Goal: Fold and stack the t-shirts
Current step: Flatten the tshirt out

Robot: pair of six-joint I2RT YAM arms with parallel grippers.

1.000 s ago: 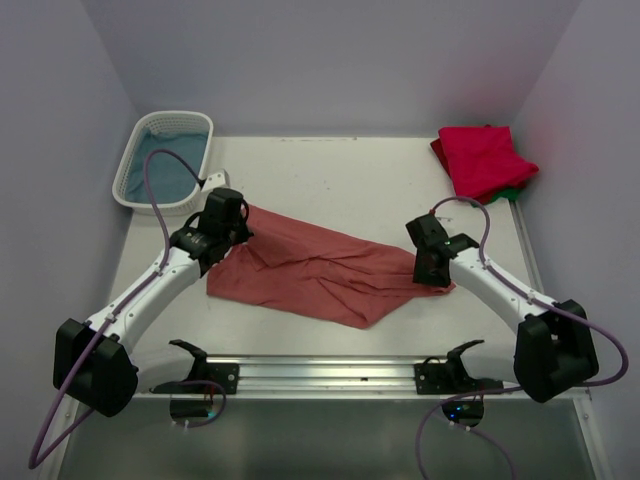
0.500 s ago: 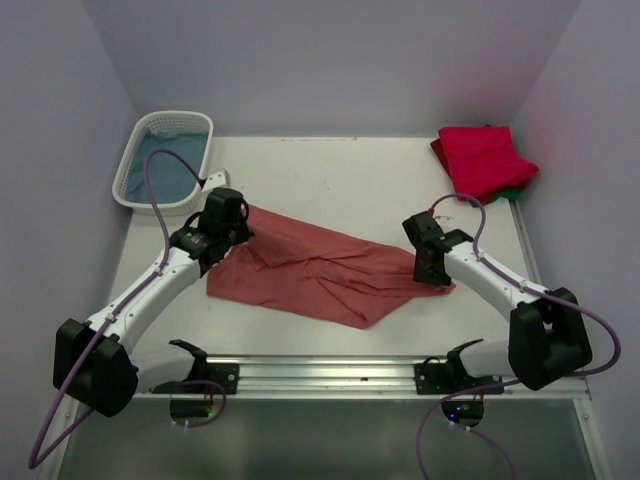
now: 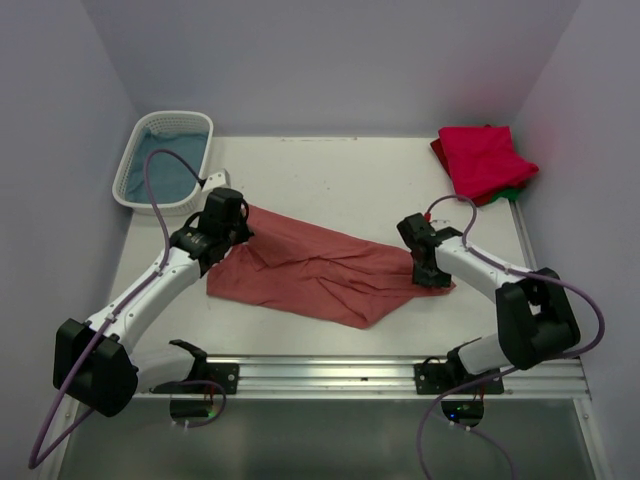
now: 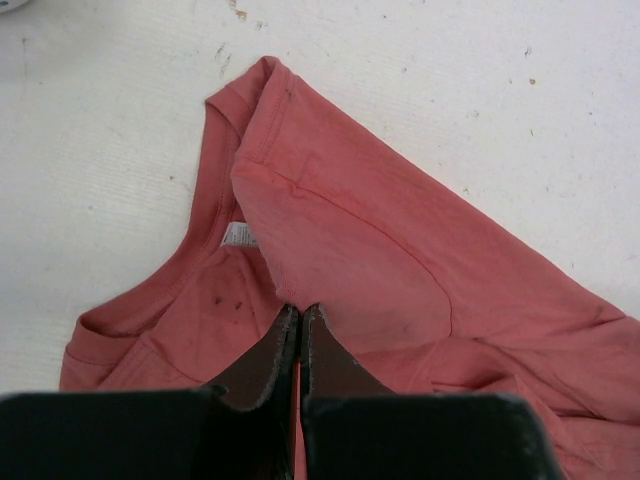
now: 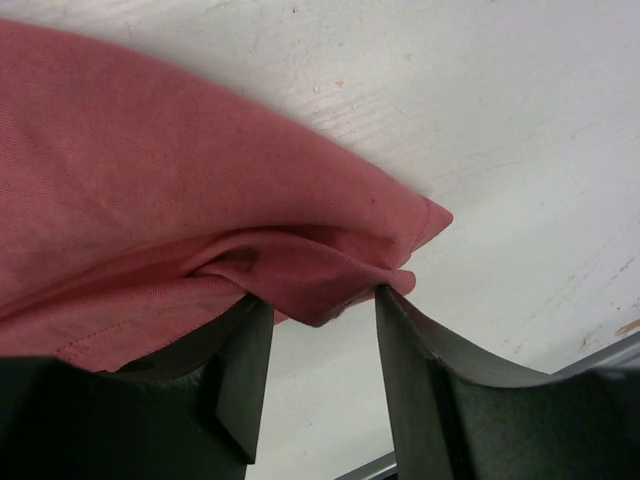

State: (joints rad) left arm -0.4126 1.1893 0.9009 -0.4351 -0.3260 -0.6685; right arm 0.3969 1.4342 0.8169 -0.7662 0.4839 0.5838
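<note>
**Top external view.** A salmon-red t-shirt [image 3: 320, 265] is found spread on the white table [image 3: 340, 170], between the two arms. It lies crumpled in a long slanted shape, with diagonal creases and one point toward the near edge. The left gripper [image 3: 243, 234] is set on its far left edge and the right gripper [image 3: 428, 276] on its right end. A folded crimson-pink t-shirt [image 3: 485, 158] is stacked at the far right corner, well apart. A green t-shirt [image 3: 512, 192] shows only as a sliver beneath it. A white lattice basket [image 3: 125, 182] holding blue cloth stands at the far left corner.

**Left wrist view.** The left gripper [image 4: 298, 310] is seen with its fingers pressed together. A raised ridge of the salmon-red t-shirt [image 4: 400, 250] runs into the tips and is pinched there. The ribbed collar and a small white label [image 4: 238, 234] are noted beside the ridge, with a few dark specks near the neckline. Scuffed table [image 4: 450, 80] is visible beyond.

**Right wrist view.** The right gripper [image 5: 322, 300] is seen with its fingers spread. A bunched corner of the salmon-red t-shirt [image 5: 180, 170] sags loosely between them, touching both inner faces. A stitched hem is visible at lower left. The cloth ends in a blunt tip against the table [image 5: 500, 120].
</note>
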